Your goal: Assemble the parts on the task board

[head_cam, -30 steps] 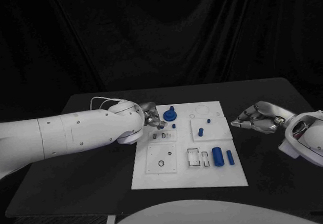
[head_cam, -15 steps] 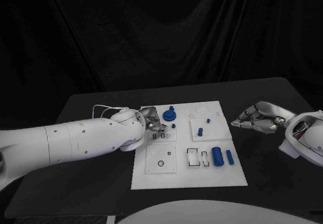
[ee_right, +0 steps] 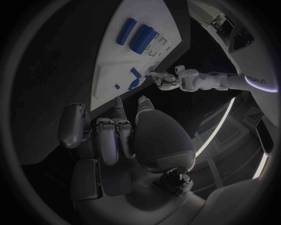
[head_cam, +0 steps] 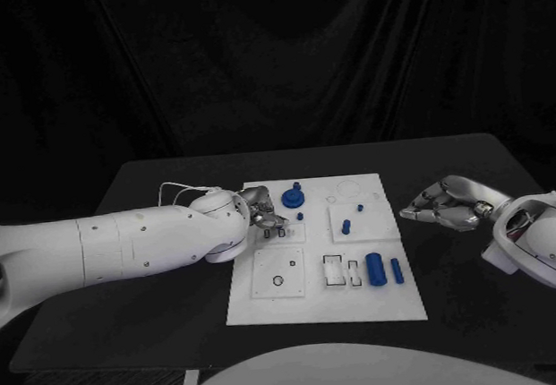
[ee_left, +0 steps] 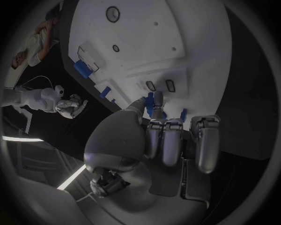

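Observation:
The white task board lies mid-table. My left hand hovers over its near-left upper area and pinches a small blue part between thumb and finger, just above two small slots. My right hand hangs off the board's right edge with its fingers curled in. I cannot tell whether it holds anything. A blue knob, small blue pegs and two blue cylinders are on the board.
The black table has bare room on both sides of the board. My left forearm lies across the table's left half. The board's near-left panel holds a ring-shaped recess and a small slot.
My left hand has drifted a little toward me, lower over the small slots, still pinching the blue part. My right hand has stayed in place.

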